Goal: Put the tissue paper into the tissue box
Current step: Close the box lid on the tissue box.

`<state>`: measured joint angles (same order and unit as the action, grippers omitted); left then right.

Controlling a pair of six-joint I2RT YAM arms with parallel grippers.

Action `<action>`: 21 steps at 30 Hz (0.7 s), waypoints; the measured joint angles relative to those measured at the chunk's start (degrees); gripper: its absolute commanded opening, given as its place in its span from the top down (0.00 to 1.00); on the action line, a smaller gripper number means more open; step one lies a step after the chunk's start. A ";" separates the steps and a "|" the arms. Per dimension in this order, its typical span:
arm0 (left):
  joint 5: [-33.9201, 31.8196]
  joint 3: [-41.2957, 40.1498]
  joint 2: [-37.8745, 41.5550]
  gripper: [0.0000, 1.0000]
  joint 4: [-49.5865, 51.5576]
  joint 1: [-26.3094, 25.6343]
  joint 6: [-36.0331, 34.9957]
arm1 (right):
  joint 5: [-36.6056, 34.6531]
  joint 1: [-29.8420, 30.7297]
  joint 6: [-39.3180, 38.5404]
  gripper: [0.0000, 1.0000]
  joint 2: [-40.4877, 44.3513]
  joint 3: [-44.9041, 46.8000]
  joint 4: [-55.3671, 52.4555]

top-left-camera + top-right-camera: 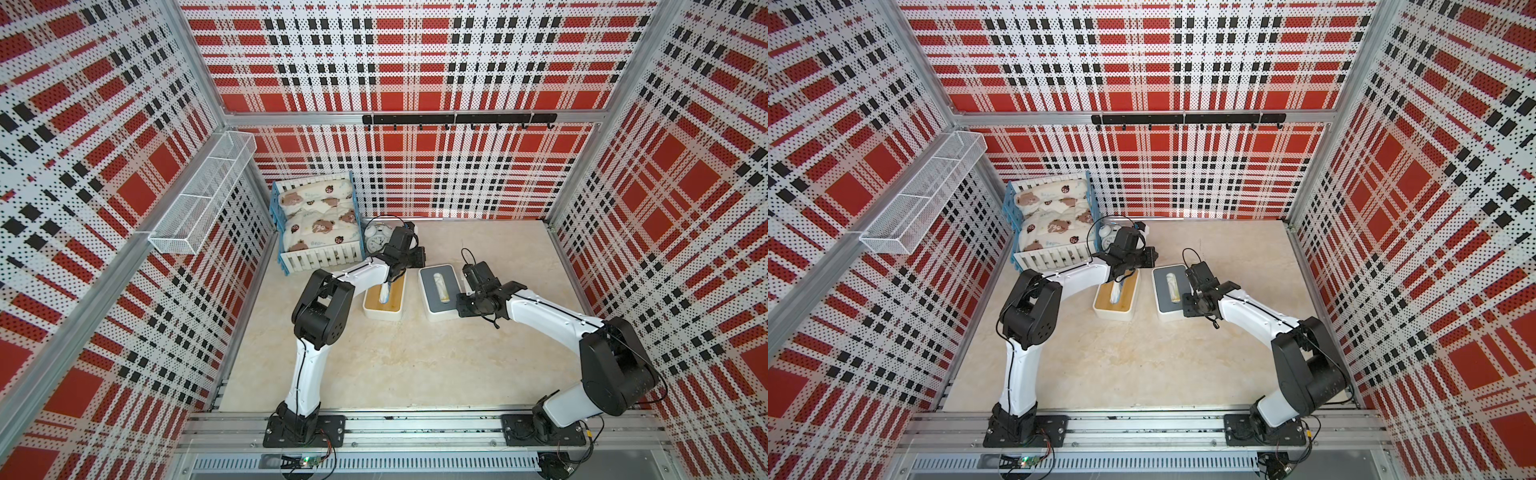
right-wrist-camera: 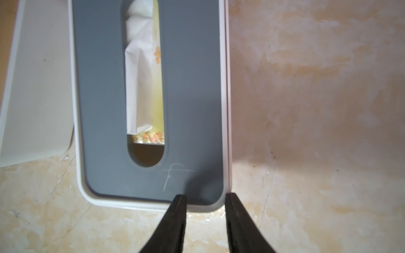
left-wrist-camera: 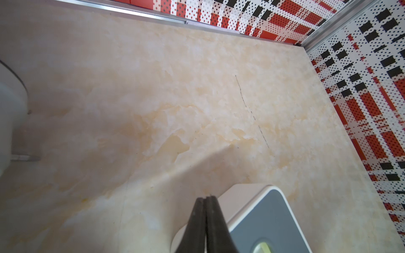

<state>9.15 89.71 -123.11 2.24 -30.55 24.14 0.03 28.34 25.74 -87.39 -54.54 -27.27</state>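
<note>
At the tissue box's (image 2: 192,109) near corner, the right gripper (image 2: 205,196) is held spread astride the rim (image 2: 224,131), best closed squarely; the left gripper (image 3: 206,198) is pressed together.

I see a white tissue box (image 1: 426,291) with a grey slotted top lying flat, floral-printed white tissue paper (image 2: 142,87) showing through its slot. Beside it, a white tan-topped tissue (image 1: 384,294) box has tissue showing in its slot.
</note>
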 measured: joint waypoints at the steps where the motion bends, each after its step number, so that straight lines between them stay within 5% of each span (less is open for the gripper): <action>1: -0.11 -0.09 0.02 0.92 -0.02 -0.09 -0.04 | 0.59 0.00 0.28 0.65 0.28 0.46 0.61; 11: -0.61 -1.44 1.03 0.92 -0.09 -0.28 -0.20 | 0.28 -0.07 0.83 0.63 4.83 0.74 0.00; 21: -1.38 -4.37 4.83 0.92 0.00 0.37 -0.24 | 1.18 -4.85 -1.01 0.62 3.80 -13.44 -0.13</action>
<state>7.77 85.34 -118.28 2.24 -30.17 23.90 1.21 23.49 24.73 -83.59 -67.99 -27.40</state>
